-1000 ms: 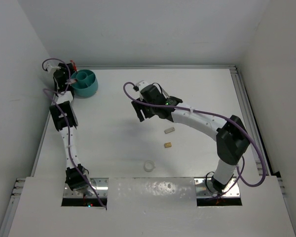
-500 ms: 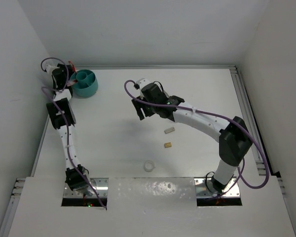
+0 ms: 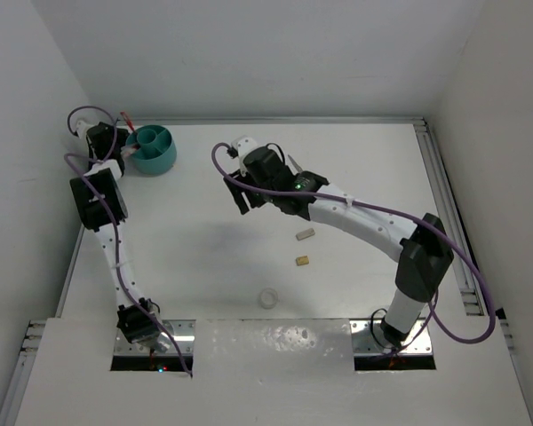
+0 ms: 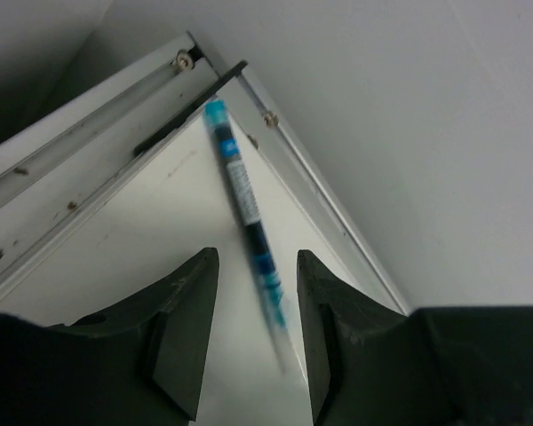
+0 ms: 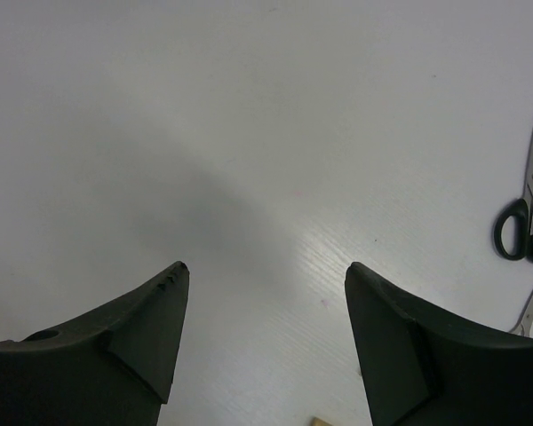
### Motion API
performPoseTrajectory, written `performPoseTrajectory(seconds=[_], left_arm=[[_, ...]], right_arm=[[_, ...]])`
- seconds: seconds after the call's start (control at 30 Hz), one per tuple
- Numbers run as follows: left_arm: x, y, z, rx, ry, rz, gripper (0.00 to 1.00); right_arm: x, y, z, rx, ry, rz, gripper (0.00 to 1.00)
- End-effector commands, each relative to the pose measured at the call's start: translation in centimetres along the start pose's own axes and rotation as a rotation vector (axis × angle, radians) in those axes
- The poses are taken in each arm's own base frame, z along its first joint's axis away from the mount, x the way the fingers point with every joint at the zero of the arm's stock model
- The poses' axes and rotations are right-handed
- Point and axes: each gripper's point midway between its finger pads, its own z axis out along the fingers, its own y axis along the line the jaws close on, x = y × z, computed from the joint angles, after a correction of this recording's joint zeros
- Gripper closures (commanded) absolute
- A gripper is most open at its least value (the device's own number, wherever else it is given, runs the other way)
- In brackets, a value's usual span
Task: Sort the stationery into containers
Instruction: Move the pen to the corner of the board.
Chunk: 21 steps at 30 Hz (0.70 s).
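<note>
The teal organiser cup (image 3: 153, 149) stands at the back left of the table. My left gripper (image 3: 107, 144) is left of it, near the back left corner. In the left wrist view its jaws (image 4: 258, 256) stand apart; a thin blue pen (image 4: 242, 197) lies between them, touching neither finger, its near end blurred. My right gripper (image 3: 242, 193) is open and empty above the bare table middle (image 5: 266, 266). Two black-handled scissors (image 5: 526, 213) show at the right edge of the right wrist view. Two small erasers (image 3: 306, 234) and a white tape ring (image 3: 267, 297) lie nearer the front.
A thin reddish pen (image 3: 128, 121) sticks up by the cup's left rim. The table's metal edge rails (image 4: 98, 115) meet at the corner just beyond the left gripper. White walls close in the back and both sides. The second eraser (image 3: 301, 261) is tan.
My left gripper has moved slightly left and toward the front, away from the cup's rim. My right gripper has shifted a little left and back. The erasers and tape ring have not moved.
</note>
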Motion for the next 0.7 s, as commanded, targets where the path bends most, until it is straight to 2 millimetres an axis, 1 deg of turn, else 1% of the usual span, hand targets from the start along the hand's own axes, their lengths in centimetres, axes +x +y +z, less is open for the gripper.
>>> performPoseTrajectory(seconds=[0.0, 0.03, 0.1, 0.13, 0.23, 0.33, 0.37, 0.43, 0.47, 0.5, 0.53, 0.57, 0.6, 0.63, 0.67], left_arm=[[-1.5, -0.3, -1.9, -0.038, 0.013, 0.024, 0.61], [-2.8, -1.6, -2.3, -0.011, -0.018, 0.030, 0.61], [-3.7, -2.2, -2.6, 0.002, -0.034, 0.030, 0.61], [-4.5, -3.3, -2.5, 0.040, -0.052, 0.031, 0.61], [-6.1, -4.5, -2.3, 0.084, -0.103, 0.030, 0.61], [-6.7, -5.4, -2.2, 0.120, -0.119, 0.020, 0.61], [-7.0, -5.9, -2.2, 0.139, -0.128, 0.022, 0.61], [-7.1, -6.4, -1.8, 0.176, -0.149, 0.022, 0.60], [-7.7, -7.1, -1.6, 0.205, -0.167, 0.019, 0.60], [-7.2, -6.9, -1.1, 0.220, -0.166, 0.009, 0.60], [-7.1, -6.9, -0.8, 0.234, -0.170, 0.007, 0.61], [-8.3, -8.4, -0.8, 0.281, -0.201, 0.011, 0.60], [-7.5, -8.1, -0.2, 0.312, -0.205, 0.015, 0.60], [-7.3, -8.5, 0.1, 0.336, -0.214, 0.021, 0.60], [-9.3, -11.0, -0.1, 0.406, -0.265, 0.027, 0.59]], right_arm=[[-3.5, 0.4, -1.8, 0.001, -0.087, -0.015, 0.30], [-3.4, 0.6, -1.7, -0.005, -0.078, -0.024, 0.30], [-4.1, 0.9, -1.7, -0.010, -0.085, -0.032, 0.30], [-4.1, 1.3, -1.6, -0.018, -0.079, -0.039, 0.30], [-4.2, 1.7, -1.3, -0.028, -0.071, -0.046, 0.30], [-4.2, 1.9, -1.2, -0.030, -0.059, -0.054, 0.30], [-4.5, 1.9, -1.0, -0.028, -0.059, -0.053, 0.30], [-4.6, 1.9, -1.0, -0.027, -0.056, -0.062, 0.30], [-4.5, 1.9, -0.8, -0.026, -0.051, -0.064, 0.30], [-4.7, 1.9, -0.7, -0.027, -0.053, -0.066, 0.30], [-4.8, 2.0, -0.5, -0.029, -0.052, -0.068, 0.30], [-4.8, 2.1, -0.4, -0.031, -0.050, -0.070, 0.30], [-4.6, 2.4, -0.1, -0.037, -0.039, -0.074, 0.30], [-4.9, 2.5, -0.1, -0.043, -0.039, -0.079, 0.30], [-4.8, 2.4, 0.1, -0.045, -0.031, -0.082, 0.30]])
